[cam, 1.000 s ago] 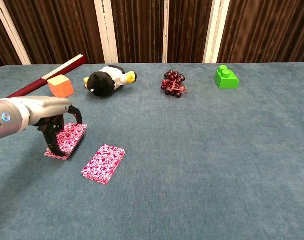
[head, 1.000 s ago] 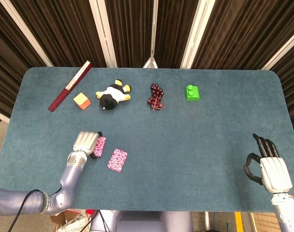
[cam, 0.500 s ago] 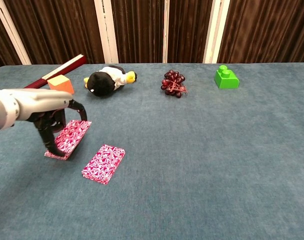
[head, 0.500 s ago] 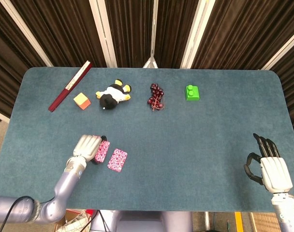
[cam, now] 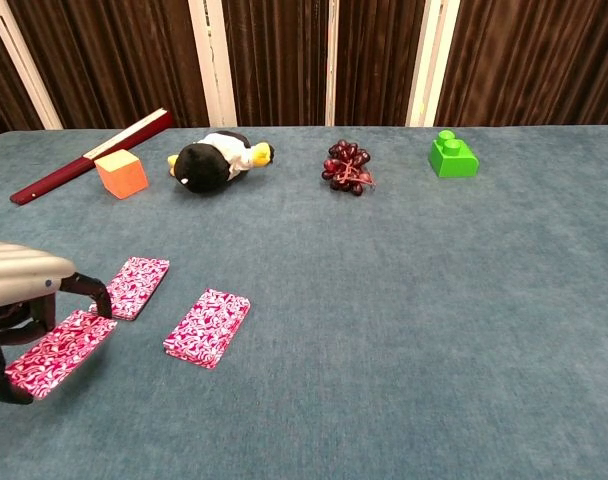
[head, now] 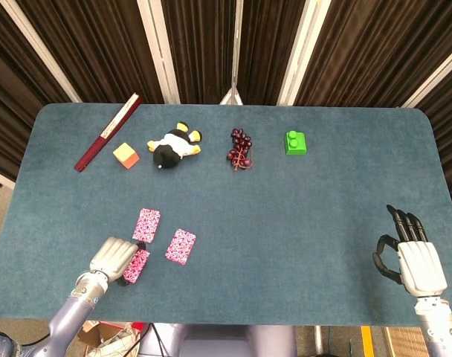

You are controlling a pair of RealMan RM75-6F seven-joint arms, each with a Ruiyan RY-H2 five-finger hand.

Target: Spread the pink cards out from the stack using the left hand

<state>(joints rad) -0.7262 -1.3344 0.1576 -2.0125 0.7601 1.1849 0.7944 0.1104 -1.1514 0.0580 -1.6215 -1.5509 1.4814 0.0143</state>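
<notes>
Three groups of pink patterned cards are lying toward the front left of the tabletop (head: 285,216). The remaining stack (cam: 132,286) is resting flat, a single spread card (cam: 207,327) is lying just beside it toward the centre, and a third card (cam: 60,352) is sitting nearest the front edge, tilted up off the cloth. The left hand (head: 113,257) is grasping that third card, a finger curling over its far end and the thumb hooking under its near end in the chest view. How many cards are left in the stack cannot be told from here.

The step in hand looks to be laying this third card down apart from the others. To do it well, the hand should probably be lowering the card until it lies flat on the cloth, keeping clear of the stack and the spread card so none overlap, then letting the fingers go without dragging it.

The right hand (head: 413,260) is hovering at the front right corner, holding nothing, fingers extended and loosely apart.

Along the far side of the tabletop one of each is lying: a dark red folded fan (head: 107,132) at the far left, an orange cube (head: 126,155), a penguin plush (head: 174,146), a bunch of dark grapes (head: 240,148), and a green building brick (head: 296,142).
</notes>
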